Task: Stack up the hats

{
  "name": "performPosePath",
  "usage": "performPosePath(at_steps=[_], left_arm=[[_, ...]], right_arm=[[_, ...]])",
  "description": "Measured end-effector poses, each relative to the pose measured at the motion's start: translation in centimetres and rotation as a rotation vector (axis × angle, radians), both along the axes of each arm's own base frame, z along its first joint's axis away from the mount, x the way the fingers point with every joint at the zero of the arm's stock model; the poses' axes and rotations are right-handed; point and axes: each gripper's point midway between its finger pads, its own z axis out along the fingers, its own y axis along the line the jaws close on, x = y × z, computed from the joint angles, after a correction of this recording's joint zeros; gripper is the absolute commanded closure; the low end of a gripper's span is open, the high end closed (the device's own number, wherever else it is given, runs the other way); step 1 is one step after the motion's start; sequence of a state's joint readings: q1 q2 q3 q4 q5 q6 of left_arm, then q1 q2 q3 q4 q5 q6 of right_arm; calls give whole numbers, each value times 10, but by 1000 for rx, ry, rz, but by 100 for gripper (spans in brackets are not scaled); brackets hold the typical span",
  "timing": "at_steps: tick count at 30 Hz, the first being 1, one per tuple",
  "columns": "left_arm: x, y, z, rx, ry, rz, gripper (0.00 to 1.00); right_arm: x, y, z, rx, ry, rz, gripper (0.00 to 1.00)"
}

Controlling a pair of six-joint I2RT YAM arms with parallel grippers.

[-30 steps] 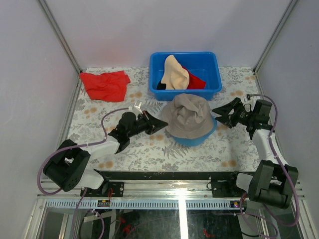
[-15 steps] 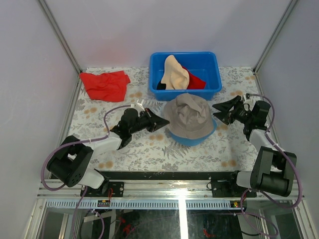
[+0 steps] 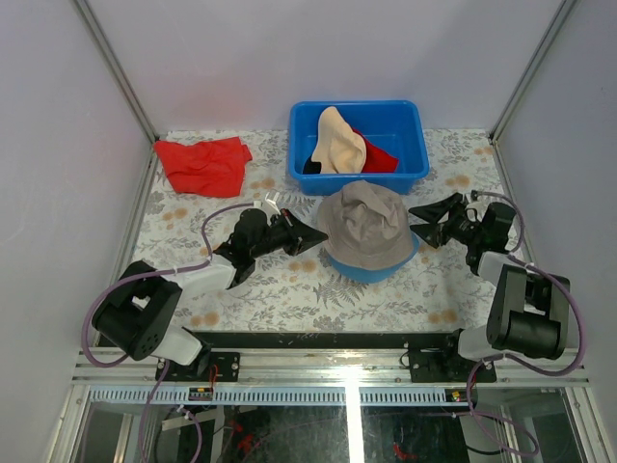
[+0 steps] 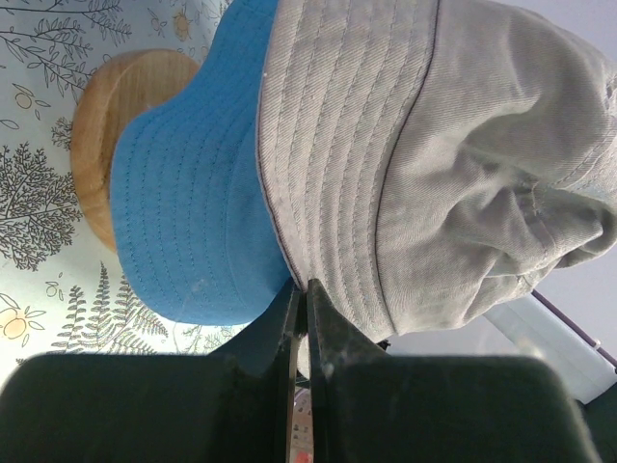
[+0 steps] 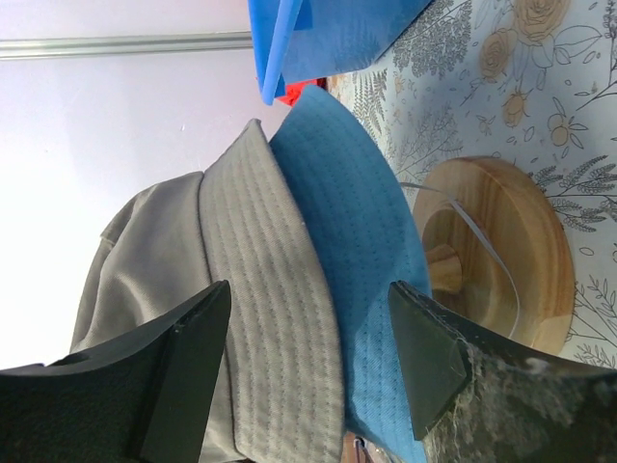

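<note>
A grey-khaki hat (image 3: pixel 364 224) sits on top of a blue hat (image 3: pixel 378 271) at the table's middle. Both rest over a wooden stand (image 5: pixel 501 251), which the top view hides. My left gripper (image 3: pixel 316 236) is shut at their left side. Its tips (image 4: pixel 305 291) meet the line where the grey brim (image 4: pixel 337 145) overlaps the blue brim (image 4: pixel 188 207). My right gripper (image 3: pixel 419 225) is open at their right side, its fingers (image 5: pixel 183 371) spanning both brims (image 5: pixel 280 318) without touching. A peach hat (image 3: pixel 339 142) and a red hat (image 3: pixel 379 155) lie in the blue bin (image 3: pixel 405 121).
A flat red cloth (image 3: pixel 202 164) lies at the back left of the floral table cover (image 3: pixel 280 289). The blue bin stands just behind the stacked hats. Metal frame posts (image 3: pixel 116 68) and pale walls close in the sides.
The left arm has barely moved, its shut tips staying by the hats' left brim. The right wrist has dropped lower and nearer the table, jaws still open.
</note>
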State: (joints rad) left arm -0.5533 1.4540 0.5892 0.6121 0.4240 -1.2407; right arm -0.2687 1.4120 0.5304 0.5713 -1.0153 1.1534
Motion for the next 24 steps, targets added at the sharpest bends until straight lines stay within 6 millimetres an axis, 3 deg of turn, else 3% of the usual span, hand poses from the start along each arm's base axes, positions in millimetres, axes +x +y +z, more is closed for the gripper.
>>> performPosePath(at_steps=[5, 9, 14, 15, 16, 24], left_arm=[[0, 1, -2, 1, 5, -2, 100], [1, 0, -6, 6, 16, -5, 100], [1, 1, -10, 9, 24, -6, 100], [2, 1, -11, 10, 26, -6, 100], [3, 2, -15, 15, 36, -3, 100], [7, 2, -24, 12, 53, -2, 100]], right_arm=[[2, 7, -6, 48, 12, 2, 29], [4, 13, -5, 95, 10, 5, 43], [7, 13, 1, 136, 0, -3, 73], [8, 13, 2, 138, -2, -4, 81], [8, 13, 4, 145, -2, -6, 98], [8, 13, 2, 145, 7, -8, 100]])
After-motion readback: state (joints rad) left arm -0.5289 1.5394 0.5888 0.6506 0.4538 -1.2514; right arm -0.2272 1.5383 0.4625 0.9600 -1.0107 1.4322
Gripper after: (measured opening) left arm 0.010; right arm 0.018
